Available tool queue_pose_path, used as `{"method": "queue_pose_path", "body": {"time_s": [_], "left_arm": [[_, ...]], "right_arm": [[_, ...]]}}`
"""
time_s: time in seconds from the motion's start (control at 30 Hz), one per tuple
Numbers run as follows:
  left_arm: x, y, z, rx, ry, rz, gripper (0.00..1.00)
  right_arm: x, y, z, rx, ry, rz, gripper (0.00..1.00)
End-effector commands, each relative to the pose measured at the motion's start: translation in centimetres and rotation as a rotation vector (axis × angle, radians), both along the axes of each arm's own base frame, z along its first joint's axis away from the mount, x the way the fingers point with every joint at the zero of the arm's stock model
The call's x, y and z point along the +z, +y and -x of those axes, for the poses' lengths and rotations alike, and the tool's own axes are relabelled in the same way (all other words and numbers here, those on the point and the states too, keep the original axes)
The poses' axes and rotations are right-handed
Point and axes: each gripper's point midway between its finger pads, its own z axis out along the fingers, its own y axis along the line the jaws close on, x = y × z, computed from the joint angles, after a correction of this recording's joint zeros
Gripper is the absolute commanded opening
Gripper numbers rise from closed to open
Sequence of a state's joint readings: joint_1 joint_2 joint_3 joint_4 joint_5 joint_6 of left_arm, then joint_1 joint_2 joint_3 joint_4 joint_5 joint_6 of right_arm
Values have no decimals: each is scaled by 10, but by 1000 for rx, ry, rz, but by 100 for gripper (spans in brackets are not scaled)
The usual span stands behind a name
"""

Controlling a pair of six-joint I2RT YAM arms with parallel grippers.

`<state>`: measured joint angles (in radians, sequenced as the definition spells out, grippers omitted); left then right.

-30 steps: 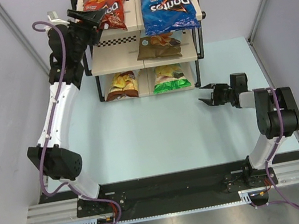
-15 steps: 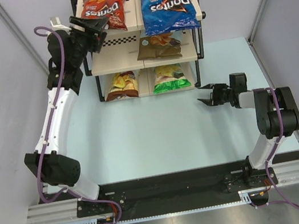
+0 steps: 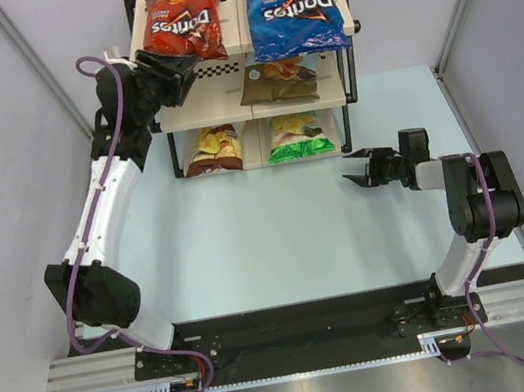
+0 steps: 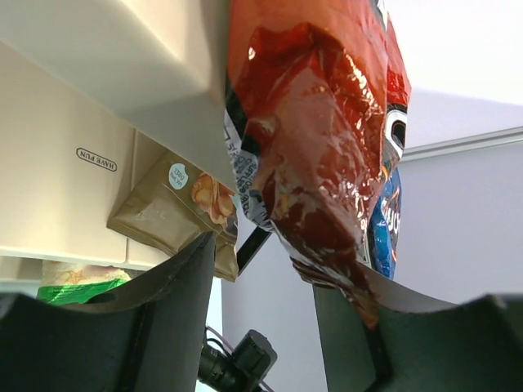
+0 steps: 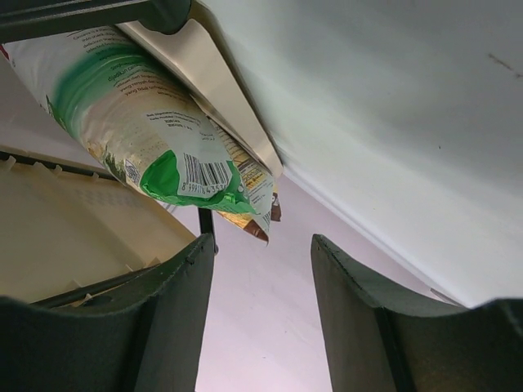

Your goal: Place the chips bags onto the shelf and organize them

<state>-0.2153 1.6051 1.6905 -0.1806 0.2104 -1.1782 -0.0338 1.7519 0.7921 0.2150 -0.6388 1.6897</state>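
Note:
The shelf (image 3: 200, 105) stands at the back of the table. The red Doritos bag (image 3: 181, 24) lies flat on the left of its top board, and the blue Doritos bag (image 3: 288, 9) hangs over the right front edge. A pale brown bag (image 3: 277, 80) is on the middle board. A small dark Chuba bag (image 3: 213, 149) and a green-white bag (image 3: 297, 136) are on the bottom. My left gripper (image 3: 177, 69) is at the top board's front left, open. In the left wrist view the red bag (image 4: 319, 147) brushes one finger of the left gripper (image 4: 263, 269). My right gripper (image 3: 355, 177) hovers open, empty.
Grey walls close in on both sides of the pale blue table (image 3: 269, 235). The shelf's black frame post (image 3: 352, 58) stands at its right. In the right wrist view the green-white bag (image 5: 122, 106) and the shelf's lower board (image 5: 82, 220) sit just ahead of the right gripper (image 5: 261, 245).
My left gripper has drawn back off the red Doritos bag to the board's front edge, its jaws narrowing. The bag now lies uncovered. The right gripper has edged slightly left.

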Motion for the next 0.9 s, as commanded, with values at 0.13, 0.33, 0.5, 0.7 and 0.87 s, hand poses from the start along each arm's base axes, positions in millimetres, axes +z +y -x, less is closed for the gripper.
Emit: {"method": "queue_pose_path", "body": {"time_s": [0.13, 0.33, 0.5, 0.7, 0.87], "left_arm": [[31, -1, -2, -16, -93, 30, 56], [34, -3, -12, -11, -108, 27, 60], [28, -7, -11, -39, -93, 28, 64], [24, 9, 17, 9, -100, -54, 74], [35, 27, 45, 57, -170, -112, 76]], "right_arm": [[14, 3, -6, 25, -47, -8, 56], [14, 3, -5, 32, -48, -2, 56], [13, 3, -2, 42, -42, 2, 56], [17, 1, -3, 47, -72, 31, 58], [11, 6, 1, 66, -58, 30, 59]]}}
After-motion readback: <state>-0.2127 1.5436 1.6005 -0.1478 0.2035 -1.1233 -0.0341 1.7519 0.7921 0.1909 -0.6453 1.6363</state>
